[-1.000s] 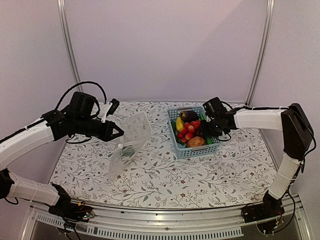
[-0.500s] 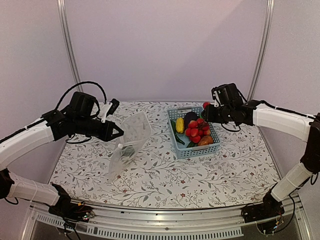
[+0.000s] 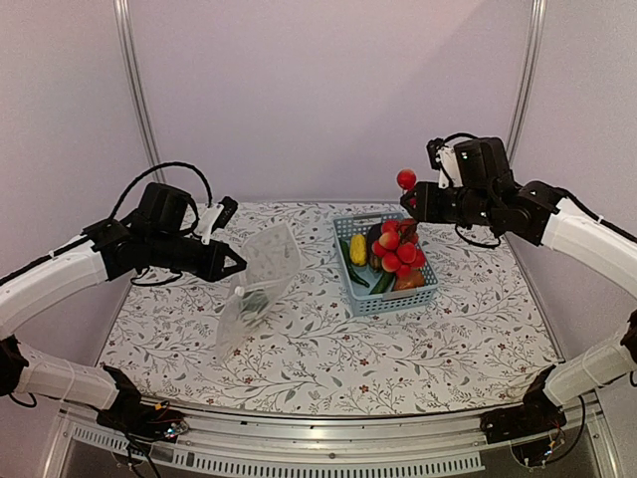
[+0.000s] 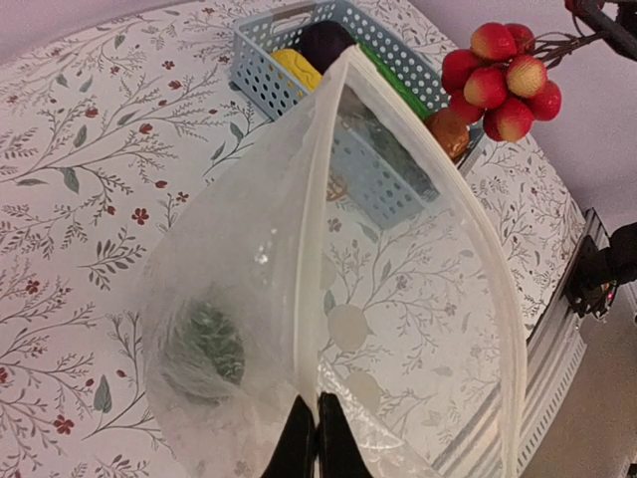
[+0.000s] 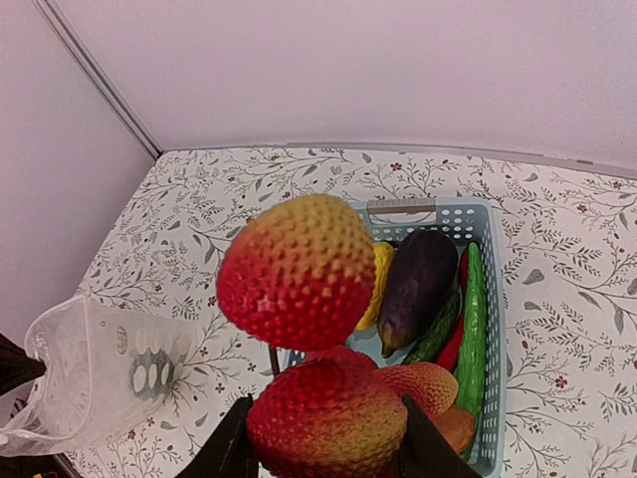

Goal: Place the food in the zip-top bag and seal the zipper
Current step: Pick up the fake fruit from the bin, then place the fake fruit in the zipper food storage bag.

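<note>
Above the basket (image 3: 356, 295), right fingers (image 5: 231, 450), partly spread, pinch the red cluster (image 3: 390, 241); left fingers (image 4: 298, 448), pressed together, pinch the bag (image 4: 398, 299) at its rim.

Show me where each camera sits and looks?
Top camera: high behind both arms, looking down at the table; both arms show, left tool pinching the bag, right tool holding the red fruit bunch.
Left wrist: on the left arm, looking through the open bag toward the basket; its fingers show.
Right wrist: on the right arm, looking down past the bunch at the basket; its fingers show.
All share bag, basket, bunch.
</note>
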Robot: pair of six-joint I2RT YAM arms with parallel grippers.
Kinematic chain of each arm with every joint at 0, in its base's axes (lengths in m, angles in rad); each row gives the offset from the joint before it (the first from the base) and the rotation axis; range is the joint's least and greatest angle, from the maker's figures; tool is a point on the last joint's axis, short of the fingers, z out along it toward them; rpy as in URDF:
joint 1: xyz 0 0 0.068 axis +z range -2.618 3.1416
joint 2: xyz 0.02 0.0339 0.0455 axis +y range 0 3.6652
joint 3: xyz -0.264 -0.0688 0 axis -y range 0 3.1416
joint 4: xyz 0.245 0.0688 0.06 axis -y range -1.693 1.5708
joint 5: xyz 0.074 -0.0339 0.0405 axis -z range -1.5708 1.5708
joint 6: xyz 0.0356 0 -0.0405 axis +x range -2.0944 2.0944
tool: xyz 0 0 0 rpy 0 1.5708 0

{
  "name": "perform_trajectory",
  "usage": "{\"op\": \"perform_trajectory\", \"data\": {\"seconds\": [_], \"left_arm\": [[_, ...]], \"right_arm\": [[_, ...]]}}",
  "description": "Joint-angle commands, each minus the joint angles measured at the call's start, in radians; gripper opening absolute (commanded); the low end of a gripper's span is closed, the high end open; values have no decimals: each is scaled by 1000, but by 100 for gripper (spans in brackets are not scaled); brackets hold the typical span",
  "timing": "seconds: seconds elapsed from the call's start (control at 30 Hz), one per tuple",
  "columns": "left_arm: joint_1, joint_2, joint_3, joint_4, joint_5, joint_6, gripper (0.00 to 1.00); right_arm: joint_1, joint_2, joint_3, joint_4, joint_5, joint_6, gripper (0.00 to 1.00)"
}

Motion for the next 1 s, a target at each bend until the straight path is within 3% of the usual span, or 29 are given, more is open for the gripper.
{"op": "perform_trajectory", "data": {"seconds": [0.0,0.23,0.5,0.97], "left_arm": [[5,-9,11,-6,39,3,0],[2,-17,-2,39,148,-6,0],[2,-15,-5,44,169,-10,0],[2,-14,-5,44,180,-12,0]], "right_arm": [[47,-52,71,-26,-21,-5,0],[181,-24,230,-66,10,-26,1],[315,107,445,-78,-31,-50,1],[385,336,600,29,-141,-43,1]]}}
